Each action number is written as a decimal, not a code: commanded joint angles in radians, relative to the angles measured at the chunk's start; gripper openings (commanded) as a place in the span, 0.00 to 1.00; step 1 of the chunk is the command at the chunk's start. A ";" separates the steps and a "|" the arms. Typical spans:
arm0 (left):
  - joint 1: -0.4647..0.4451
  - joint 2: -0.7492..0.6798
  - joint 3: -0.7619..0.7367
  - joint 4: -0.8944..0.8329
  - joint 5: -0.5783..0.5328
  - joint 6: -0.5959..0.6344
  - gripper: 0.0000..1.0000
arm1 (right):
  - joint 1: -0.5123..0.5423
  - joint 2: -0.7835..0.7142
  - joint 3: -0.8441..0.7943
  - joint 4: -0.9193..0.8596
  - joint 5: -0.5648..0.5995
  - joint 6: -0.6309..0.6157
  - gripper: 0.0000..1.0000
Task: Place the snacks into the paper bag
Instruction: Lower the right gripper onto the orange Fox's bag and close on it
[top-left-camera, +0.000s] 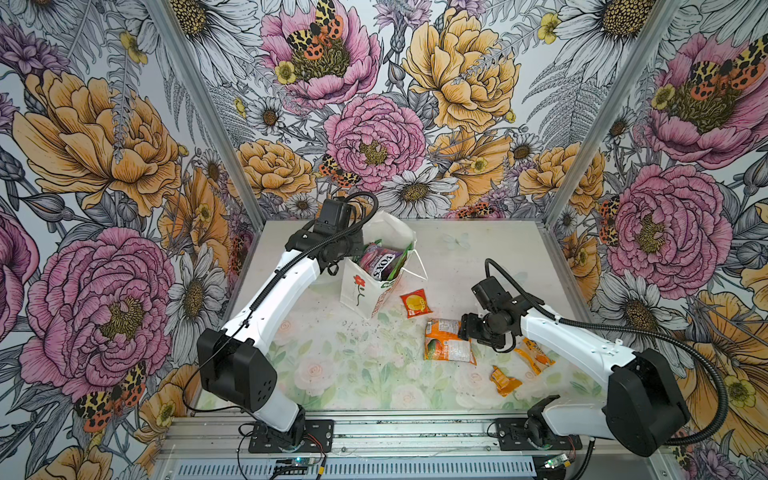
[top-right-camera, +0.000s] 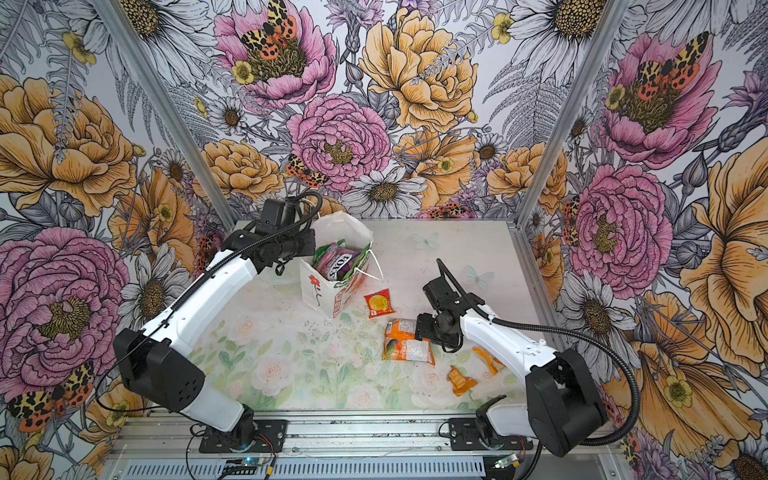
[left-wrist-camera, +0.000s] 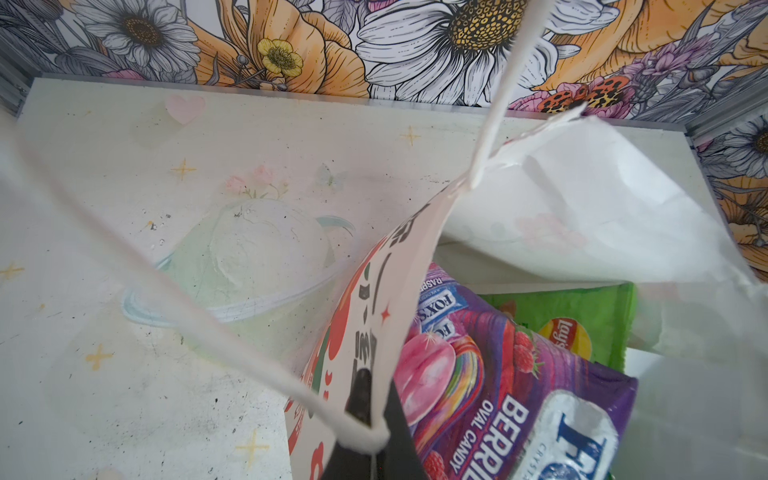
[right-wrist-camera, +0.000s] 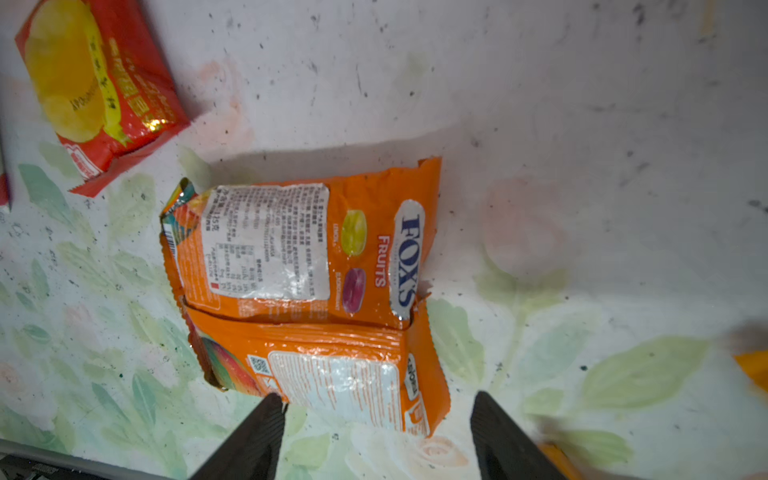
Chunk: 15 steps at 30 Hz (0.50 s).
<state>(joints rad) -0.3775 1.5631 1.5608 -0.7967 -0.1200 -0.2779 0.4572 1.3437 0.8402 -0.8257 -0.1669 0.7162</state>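
Left gripper (left-wrist-camera: 376, 419) clamps the rim of the upright white flower-printed paper bag (top-left-camera: 357, 291), which holds a purple plastic packet (left-wrist-camera: 519, 374). Right gripper (right-wrist-camera: 378, 397), jaws wide and empty, hovers over the crinkly orange packet (right-wrist-camera: 311, 249) on the table (top-left-camera: 332, 365).

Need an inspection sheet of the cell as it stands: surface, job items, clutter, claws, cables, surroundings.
surface: table, faded floral print, dark specks.
job's things: paper bag standing, purple packet and green packet inside; red sachet, orange packet, two small orange wrappers on the table.
clutter: nothing seen.
claws: left claw shut on the paper bag's rim; right claw open over the orange packet's edge.
cables: black hoses along both arms.
surroundings: floral walls on three sides.
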 joint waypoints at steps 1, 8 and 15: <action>-0.010 -0.041 0.008 0.074 -0.029 0.022 0.00 | -0.008 0.034 -0.006 0.025 -0.027 -0.024 0.70; -0.012 -0.035 0.008 0.072 -0.028 0.022 0.00 | -0.015 0.131 0.005 0.035 -0.024 -0.069 0.58; -0.012 -0.035 0.008 0.073 -0.036 0.024 0.00 | -0.014 0.176 -0.017 0.075 -0.044 -0.078 0.35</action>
<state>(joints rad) -0.3824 1.5631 1.5608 -0.7967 -0.1276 -0.2771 0.4458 1.4975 0.8394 -0.7761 -0.2092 0.6502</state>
